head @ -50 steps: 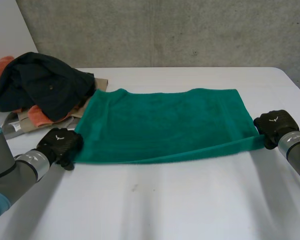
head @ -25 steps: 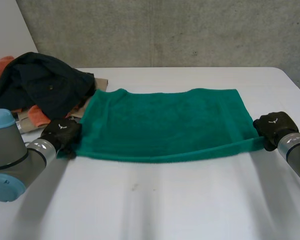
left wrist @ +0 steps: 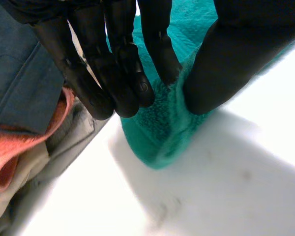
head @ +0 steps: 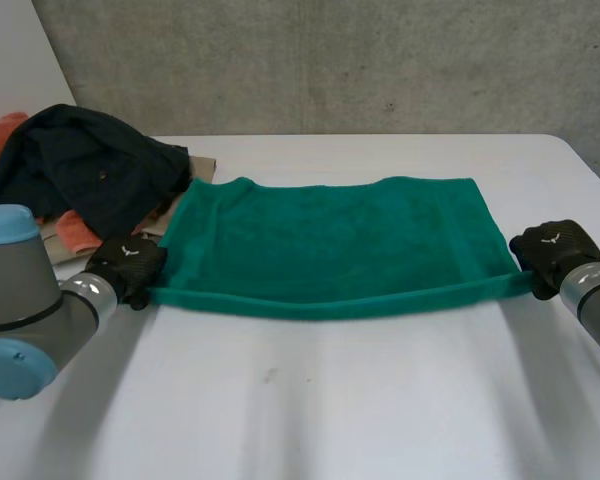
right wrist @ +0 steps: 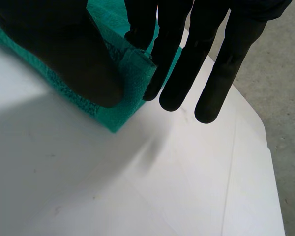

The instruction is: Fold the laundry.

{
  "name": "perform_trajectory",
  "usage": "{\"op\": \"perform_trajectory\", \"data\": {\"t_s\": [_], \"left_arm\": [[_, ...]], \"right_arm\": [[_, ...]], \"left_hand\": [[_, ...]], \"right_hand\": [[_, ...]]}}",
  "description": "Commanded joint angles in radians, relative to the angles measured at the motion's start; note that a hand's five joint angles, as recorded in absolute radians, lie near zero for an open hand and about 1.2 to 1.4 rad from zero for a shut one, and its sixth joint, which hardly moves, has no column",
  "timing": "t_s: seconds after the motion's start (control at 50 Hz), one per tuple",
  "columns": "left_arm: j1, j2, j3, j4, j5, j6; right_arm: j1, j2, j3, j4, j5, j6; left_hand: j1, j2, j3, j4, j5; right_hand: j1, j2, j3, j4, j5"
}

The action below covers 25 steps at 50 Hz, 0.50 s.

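At the far left of the counter sits a heap of laundry: a dark garment on top, an orange cloth showing behind it and again under its near side, pale fabric beneath; the heap's right side comes just beside the far left corner of the green towel.

The left hand is at the towel's near left corner, just in front of the heap; in the left wrist view its fingers and thumb are clamped on that corner, with the green pile bunched between them; beside the fingers lie the blue-grey garment and the orange cloth.

The towel lies spread across the middle of the counter, its long sides running left to right; the far edge lies flat on the counter; the near edge is drawn in a line from one hand to the other, dipping a little in the middle.

The right hand is at the near right corner; in the right wrist view its thumb and the nearest finger pinch the corner, the hem showing between them; the other fingers reach straight past it over bare counter.

Behind the counter stands a grey concrete wall.
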State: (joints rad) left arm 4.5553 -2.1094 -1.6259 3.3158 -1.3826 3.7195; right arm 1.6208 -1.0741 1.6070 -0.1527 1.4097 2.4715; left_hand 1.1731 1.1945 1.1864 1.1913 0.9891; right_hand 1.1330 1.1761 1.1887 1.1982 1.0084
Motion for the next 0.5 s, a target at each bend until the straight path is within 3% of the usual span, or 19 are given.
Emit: {"op": "perform_trajectory", "data": {"t_s": [0.02,0.1,0.2,0.3,0.42,0.5], "left_arm": [[-0.009,0.186,-0.144,-0.123,-0.021,0.005],[0.004,0.282,-0.239,-0.212,-0.016,0.034],[0.025,0.402,-0.359,-0.408,-0.007,0.106],[0.027,0.428,-0.385,-0.57,-0.016,0.178],[0.018,0.388,-0.289,-0.57,-0.016,0.186],[-0.025,0.33,-0.155,-0.458,-0.021,0.074]], "right_arm": [[-0.028,-0.081,-0.001,0.128,-0.018,-0.049],[-0.065,-0.125,0.013,0.29,-0.066,-0.175],[-0.182,-0.205,0.071,0.643,-0.095,-0.486],[-0.268,-0.231,0.091,0.808,-0.101,-0.721],[-0.21,-0.181,0.035,0.664,-0.11,-0.613],[-0.159,-0.107,-0.024,0.526,-0.107,-0.478]], "left_hand": [[0.223,0.202,0.21,0.205,0.233],[0.223,0.202,0.21,0.205,0.233],[0.223,0.202,0.21,0.205,0.233],[0.223,0.202,0.21,0.205,0.233],[0.223,0.202,0.21,0.205,0.233],[0.223,0.202,0.21,0.205,0.233]], "right_hand": [[0.263,0.22,0.208,0.198,0.213],[0.263,0.22,0.208,0.198,0.213],[0.263,0.22,0.208,0.198,0.213],[0.263,0.22,0.208,0.198,0.213],[0.263,0.22,0.208,0.198,0.213],[0.263,0.22,0.208,0.198,0.213]]}}
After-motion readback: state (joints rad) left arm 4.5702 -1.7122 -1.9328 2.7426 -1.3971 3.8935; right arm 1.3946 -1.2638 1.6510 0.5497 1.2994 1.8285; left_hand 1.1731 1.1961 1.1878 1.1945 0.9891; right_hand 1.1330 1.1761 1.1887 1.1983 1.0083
